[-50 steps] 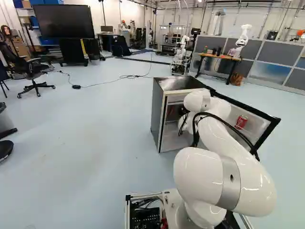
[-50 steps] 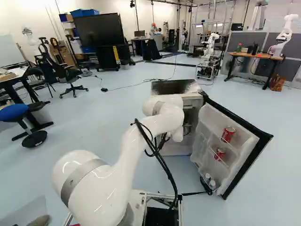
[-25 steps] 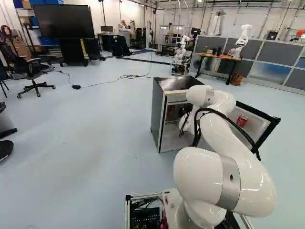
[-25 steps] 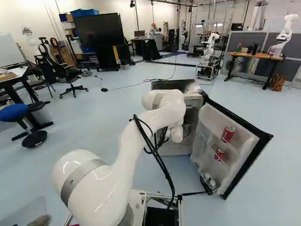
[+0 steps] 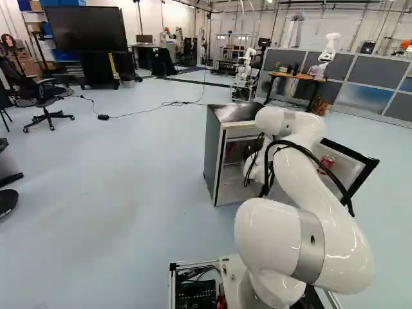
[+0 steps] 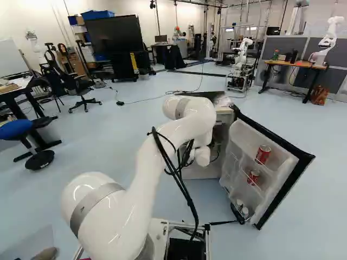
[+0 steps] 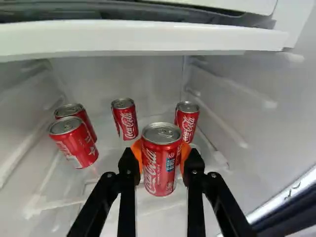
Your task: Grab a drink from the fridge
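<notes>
**A red can was grasped between the fingers, inside the fridge**

The two black fingers [image 7: 126, 170] were closed upon a red drink can [image 7: 160, 165], with their orange pads touching it from two sides. This can was upright and inside the fridge [image 5: 214, 158]; whether its bottom touched the surface below, I cannot tell. Beyond the fingers, two other cans were standing: one can [image 7: 125, 120] apart from the grasped one, and one can [image 7: 188, 117] partly hidden behind it. Two more cans, a nearer one [image 7: 75, 143] and a farther one [image 7: 79, 114], were close together, well to one side of the fingers. Above the fingers, there was a white shelf [image 7: 148, 38]. The white arm [image 6: 187, 132] reached into the fridge, beside its open door [image 6: 286, 192], which carried two red cans [image 6: 263, 155].
</notes>
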Tool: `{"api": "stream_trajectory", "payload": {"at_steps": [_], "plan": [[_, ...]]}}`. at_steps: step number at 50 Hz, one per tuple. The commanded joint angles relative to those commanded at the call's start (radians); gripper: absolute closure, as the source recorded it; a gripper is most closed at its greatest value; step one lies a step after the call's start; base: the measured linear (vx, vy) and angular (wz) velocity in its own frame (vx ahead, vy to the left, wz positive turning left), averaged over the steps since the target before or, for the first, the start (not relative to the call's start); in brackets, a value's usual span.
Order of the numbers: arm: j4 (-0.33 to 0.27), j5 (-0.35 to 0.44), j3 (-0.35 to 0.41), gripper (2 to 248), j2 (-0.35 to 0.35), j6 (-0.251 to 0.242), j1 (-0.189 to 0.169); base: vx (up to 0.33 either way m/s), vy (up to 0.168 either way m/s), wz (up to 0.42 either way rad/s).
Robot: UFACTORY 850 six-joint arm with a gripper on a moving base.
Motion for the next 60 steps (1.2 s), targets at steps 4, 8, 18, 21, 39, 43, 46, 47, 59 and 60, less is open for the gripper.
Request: {"api": "stream_trajectory", "payload": {"at_steps": [4, 8, 18, 21, 39, 43, 46, 47, 59, 60], "plan": [[0.000, 0.000, 0.038, 155, 0.027, 0.000, -0.003, 0.000, 0.000, 0.000], [0.000, 0.000, 0.076, 155, 0.055, 0.000, -0.006, 0.000, 0.000, 0.000], [0.000, 0.000, 0.168, 155, 0.123, 0.000, -0.013, 0.000, 0.000, 0.000], [0.000, 0.000, 0.195, 155, 0.143, 0.000, -0.016, 0.000, 0.000, 0.000], [0.000, 0.000, 0.349, 155, 0.263, 0.000, -0.028, 0.000, 0.000, 0.000], [0.000, 0.000, 0.383, 155, 0.290, 0.000, -0.030, 0.000, 0.000, 0.000], [0.000, 0.000, 0.408, 155, 0.309, 0.000, -0.031, 0.000, 0.000, 0.000], [0.000, 0.000, 0.416, 155, 0.316, 0.000, -0.031, 0.000, 0.000, 0.000], [0.000, 0.000, 0.514, 155, 0.395, 0.000, -0.035, 0.000, 0.000, 0.000], [0.000, 0.000, 0.522, 155, 0.402, 0.000, -0.035, 0.000, 0.000, 0.000]]}}
